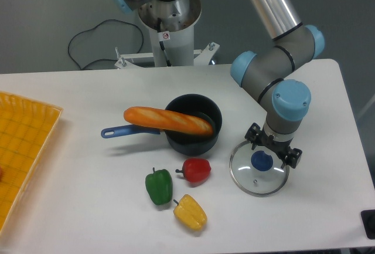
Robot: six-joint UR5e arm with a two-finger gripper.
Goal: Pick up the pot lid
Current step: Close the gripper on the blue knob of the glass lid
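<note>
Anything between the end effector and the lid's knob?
Nothing visible: the end effector is open and appears just above the lid and its blue knob. The red pepper and pot sit off to one side.

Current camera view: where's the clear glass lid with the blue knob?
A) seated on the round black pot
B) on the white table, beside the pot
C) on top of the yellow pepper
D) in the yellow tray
B: the clear glass lid with the blue knob lies on the white table, its whole rim apart from the round black pot, which has an orange-brown baguette leaning across it.
</note>
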